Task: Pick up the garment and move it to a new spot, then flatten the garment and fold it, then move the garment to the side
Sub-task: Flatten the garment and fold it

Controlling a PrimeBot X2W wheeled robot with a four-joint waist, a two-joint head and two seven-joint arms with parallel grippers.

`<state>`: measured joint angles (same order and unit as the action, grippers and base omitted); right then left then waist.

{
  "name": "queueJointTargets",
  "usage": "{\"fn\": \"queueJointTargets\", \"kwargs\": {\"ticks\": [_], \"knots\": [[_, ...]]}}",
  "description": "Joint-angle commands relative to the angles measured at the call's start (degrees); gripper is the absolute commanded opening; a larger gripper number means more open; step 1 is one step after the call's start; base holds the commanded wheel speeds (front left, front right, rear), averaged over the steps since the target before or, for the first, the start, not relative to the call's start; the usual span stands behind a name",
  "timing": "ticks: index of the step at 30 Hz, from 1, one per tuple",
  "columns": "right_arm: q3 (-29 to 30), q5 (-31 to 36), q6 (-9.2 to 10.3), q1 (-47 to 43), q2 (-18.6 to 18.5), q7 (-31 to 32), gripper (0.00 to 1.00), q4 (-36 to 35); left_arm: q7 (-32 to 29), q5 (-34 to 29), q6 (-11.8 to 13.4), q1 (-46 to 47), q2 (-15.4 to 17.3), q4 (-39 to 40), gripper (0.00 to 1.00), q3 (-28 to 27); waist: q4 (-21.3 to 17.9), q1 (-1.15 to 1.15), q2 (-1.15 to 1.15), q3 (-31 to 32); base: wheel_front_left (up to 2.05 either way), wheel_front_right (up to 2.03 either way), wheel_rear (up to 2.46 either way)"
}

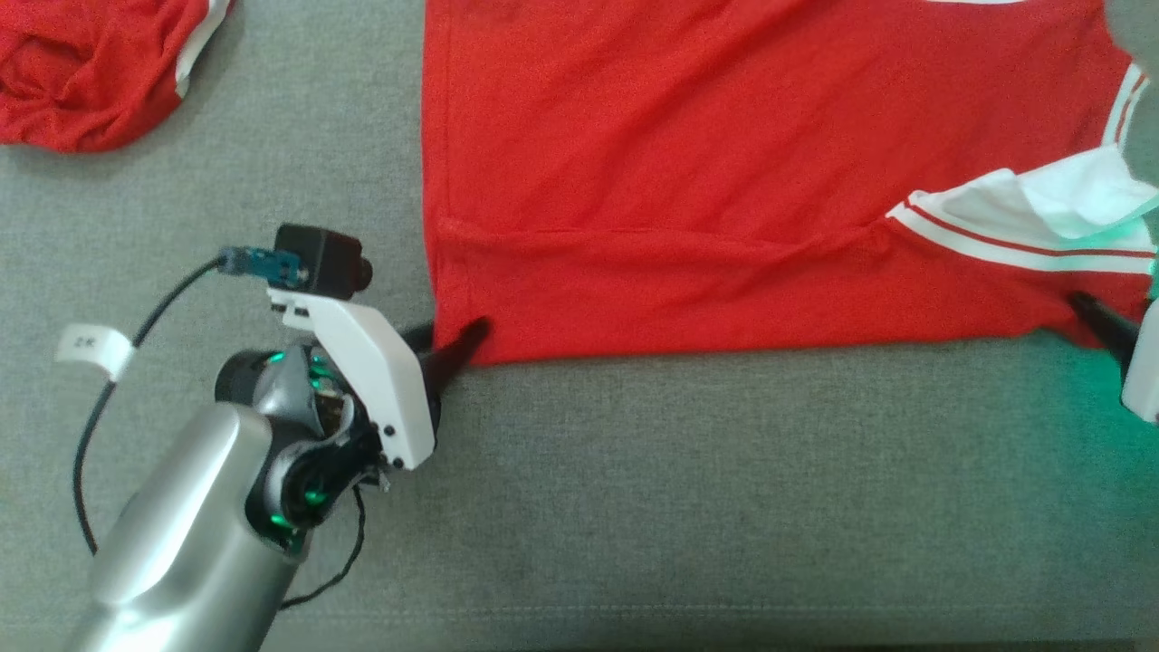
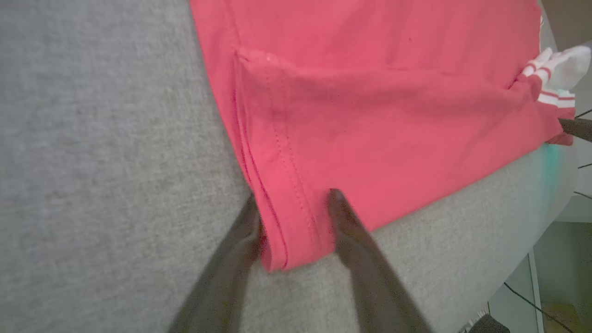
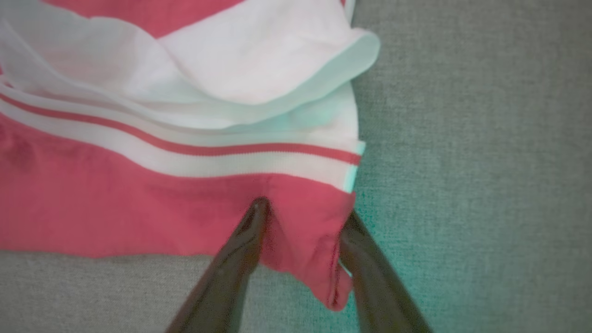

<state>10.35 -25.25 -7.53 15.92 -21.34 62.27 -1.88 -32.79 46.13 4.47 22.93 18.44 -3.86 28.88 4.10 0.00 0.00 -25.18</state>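
The garment [image 1: 724, 181] is a red knit top spread over the far right part of a grey cloth surface [image 1: 634, 498], its near edge running straight across from left to right. Its cloth lies mostly smooth, with shallow slanting creases and one long fold line parallel to the near edge, where a layer is doubled over. A stitched hem runs along its left side. At the near right corner sits a white ribbed band with a thin red stripe [image 1: 1014, 240], and behind it a loose flap of white cloth [image 1: 1068, 199] stands up, curled. The left gripper [image 2: 293, 203] is at the near left corner, its fingers spread apart with the hemmed corner between them, one tip resting on the red cloth and the other just beside the edge. The right gripper [image 3: 306, 210] straddles the near right corner in the same spread way, the red cloth bunched slightly between its fingers. A second crumpled red garment [image 1: 81, 72] lies at the far left, well apart.
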Motion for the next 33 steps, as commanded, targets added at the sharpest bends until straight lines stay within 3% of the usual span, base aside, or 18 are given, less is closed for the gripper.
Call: {"fn": "queueJointTargets", "kwargs": {"ticks": [1,8,15,19,20,21,22,28,33], "knots": [[-0.8,-0.6,0.04,-1.06,-1.59,0.03,0.0,-2.03,-1.46,-0.42,0.03,-1.34,1.51,-0.57,0.0,0.12,-0.13,0.0,0.0,0.54,0.0,0.0,0.0],[0.98,-2.24,0.04,-3.97,-2.77,-0.57,0.0,-2.02,-0.51,-0.43,0.2,-3.02,3.51,0.62,0.0,-0.9,-0.16,0.0,0.0,5.09,0.0,0.0,0.0],[6.18,-6.69,0.04,-12.69,-5.88,4.07,0.0,-7.18,-2.04,1.83,2.1,-12.33,8.23,12.24,0.0,-2.44,0.31,0.0,0.0,7.78,0.0,0.0,0.0],[7.17,-8.71,0.04,-17.59,-6.52,6.29,0.0,-9.5,-2.46,2.94,3.59,-17.3,9.06,16.27,0.0,-2.37,0.59,0.0,0.0,7.7,0.0,0.0,0.0],[7.04,-8.7,0.04,-18.38,-6.41,6.19,0.19,-9.82,-2.41,3.02,3.83,-18.07,8.89,16.36,0.19,-2.11,0.63,0.0,0.0,7.6,0.0,0.0,0.0],[6.43,-8.46,0.04,-19.17,-6.55,6.09,0.84,-10.01,-2.08,3.16,4.13,-18.62,8.37,16.22,0.47,-1.95,0.66,0.0,0.0,7.51,0.0,0.0,0.0],[5.56,-8.14,0.04,-20.08,-6.88,6.21,1.0,-10.16,-1.75,3.09,4.26,-18.96,7.9,15.92,1.0,-1.64,0.7,0.0,0.0,7.48,0.0,0.0,0.0],[4.3,-8.12,0.04,-22.07,-6.98,4.11,1.0,-11.27,1.07,1.58,4.92,-19.48,6.17,14.24,1.0,-0.99,0.6,0.0,0.0,7.41,0.0,0.0,0.0],[6.57,-10.66,0.04,-21.25,-10.26,4.51,1.0,-14.92,2.12,-0.39,6.36,-18.91,8.92,16.49,1.0,-3.38,0.16,0.0,0.0,6.37,0.0,0.0,0.0]]}}
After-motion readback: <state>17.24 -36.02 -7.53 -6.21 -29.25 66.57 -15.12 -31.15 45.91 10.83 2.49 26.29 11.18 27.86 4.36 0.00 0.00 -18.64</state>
